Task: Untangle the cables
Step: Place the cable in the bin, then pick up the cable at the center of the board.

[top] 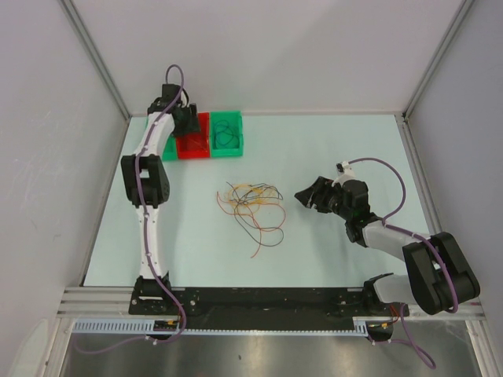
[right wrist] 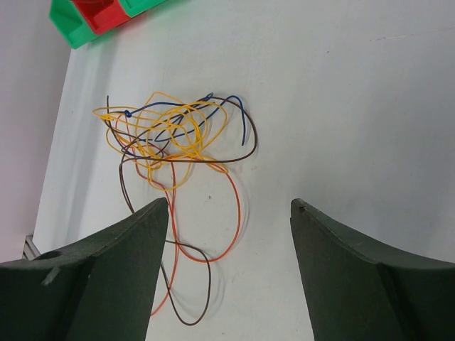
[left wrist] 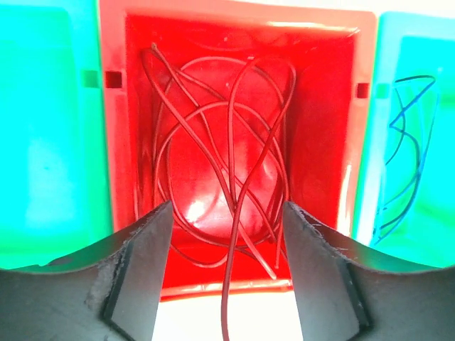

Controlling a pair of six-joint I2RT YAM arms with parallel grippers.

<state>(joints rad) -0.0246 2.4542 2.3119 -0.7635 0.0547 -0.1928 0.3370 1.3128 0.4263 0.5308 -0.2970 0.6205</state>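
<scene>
Both grippers hovering, jaws apart
Left gripper [left wrist: 227, 207] is hanging over the red bin [left wrist: 114, 177] at upper left, red cables [left wrist: 229, 167] coiling inside; right gripper [right wrist: 229, 206] is facing the tangle [right wrist: 174, 138] lying mid-counter [top: 338, 149].

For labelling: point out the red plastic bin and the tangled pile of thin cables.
red plastic bin [left wrist: 117, 142], left wrist view, left wall.
tangled pile of thin cables [right wrist: 174, 135], right wrist view, yellow loops.

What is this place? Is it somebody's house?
Not a house; probably a robot lab's test booth. A left arm and a right arm are bolted to a pale table, plain white walls box it in, and a tangle of cables lies near a red bin and a green bin.
</scene>
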